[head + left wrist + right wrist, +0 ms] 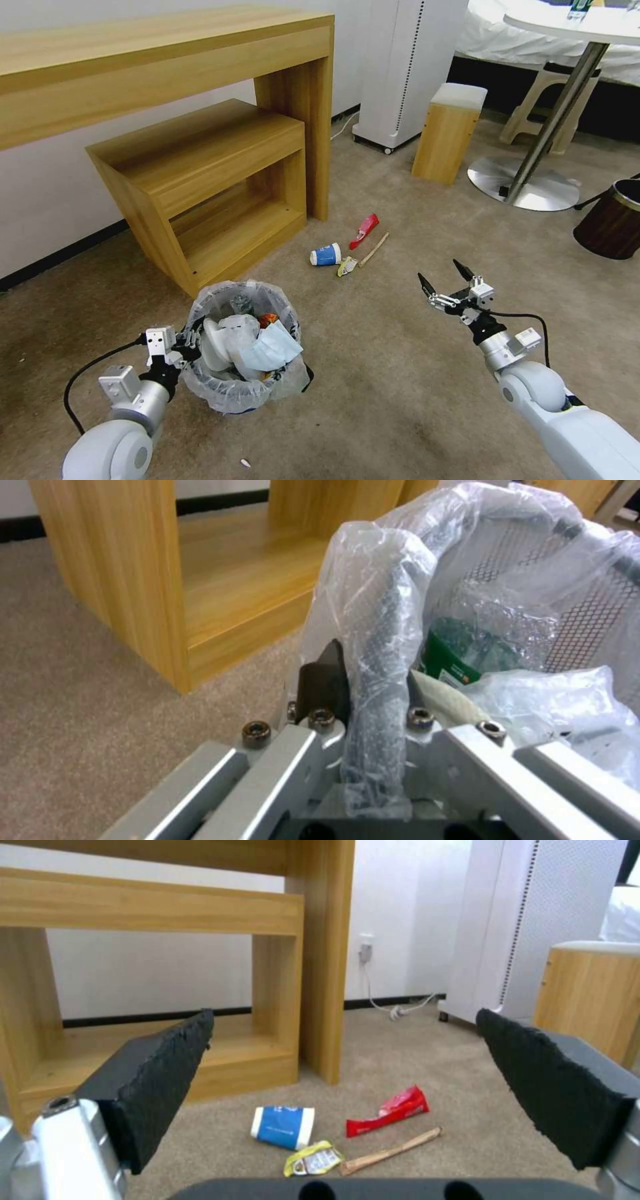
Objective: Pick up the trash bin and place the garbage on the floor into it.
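Head view: left gripper [190,341] is clamped on the trash bin [241,390] rim, beside the shelf. Right gripper [445,285], fingers spread, faces 4 items; it is off to the right of the blue-white cup [282,1127], pointing roughly level.

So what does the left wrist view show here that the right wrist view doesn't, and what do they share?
Left wrist view alone: the left gripper shut on the bagged rim of the trash bin, with a green-labelled bottle inside against the mesh wall.

Right wrist view alone: the right gripper open above the carpet, and beyond it the blue-white cup, red wrapper, yellow packet and wooden stick, plus a wall socket and cable.

Both: the wooden shelf unit and the beige carpet.
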`<state>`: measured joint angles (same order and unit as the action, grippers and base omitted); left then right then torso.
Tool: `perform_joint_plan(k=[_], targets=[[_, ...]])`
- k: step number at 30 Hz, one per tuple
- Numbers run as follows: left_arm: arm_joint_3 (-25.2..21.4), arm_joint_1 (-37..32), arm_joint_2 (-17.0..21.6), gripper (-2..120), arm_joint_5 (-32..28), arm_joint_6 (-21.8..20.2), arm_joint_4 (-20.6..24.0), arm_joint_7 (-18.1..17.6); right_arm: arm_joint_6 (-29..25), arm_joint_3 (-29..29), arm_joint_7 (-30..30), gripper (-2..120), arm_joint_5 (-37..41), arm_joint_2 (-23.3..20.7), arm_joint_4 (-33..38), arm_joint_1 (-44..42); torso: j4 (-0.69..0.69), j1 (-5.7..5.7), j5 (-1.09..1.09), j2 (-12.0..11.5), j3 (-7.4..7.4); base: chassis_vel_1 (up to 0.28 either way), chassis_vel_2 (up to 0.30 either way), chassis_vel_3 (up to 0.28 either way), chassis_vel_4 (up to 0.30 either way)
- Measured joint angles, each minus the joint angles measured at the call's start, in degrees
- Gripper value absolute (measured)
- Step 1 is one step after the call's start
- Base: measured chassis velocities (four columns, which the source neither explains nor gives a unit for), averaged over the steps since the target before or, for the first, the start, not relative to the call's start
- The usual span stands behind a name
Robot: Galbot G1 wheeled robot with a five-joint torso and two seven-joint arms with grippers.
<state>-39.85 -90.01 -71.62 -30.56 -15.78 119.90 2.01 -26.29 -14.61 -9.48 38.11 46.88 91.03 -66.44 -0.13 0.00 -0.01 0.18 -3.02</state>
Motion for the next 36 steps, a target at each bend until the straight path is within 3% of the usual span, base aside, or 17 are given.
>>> perform_joint_plan(k=[15, 36], targets=[[-0.37, -0.78, -0.27, 2, 0.18, 0.1, 0.79, -0.06, -1.54, -1.07, 0.09, 100, -2.27, 0.94, -1.38, -0.9, 0.0, 0.0, 0.01, 0.0, 0.0, -0.017, 0.011, 0.009, -0.007], [-0.37, -0.06, 0.21, 2, -0.16, 0.27, -0.01, -0.09, -1.92, 0.17, -0.59, 100, -1.7, 0.71, -2.7, 0.71, 0.0, 0.0, 0.0, 0.0, 0.0, -0.12, 0.121, 0.13, -0.122]])
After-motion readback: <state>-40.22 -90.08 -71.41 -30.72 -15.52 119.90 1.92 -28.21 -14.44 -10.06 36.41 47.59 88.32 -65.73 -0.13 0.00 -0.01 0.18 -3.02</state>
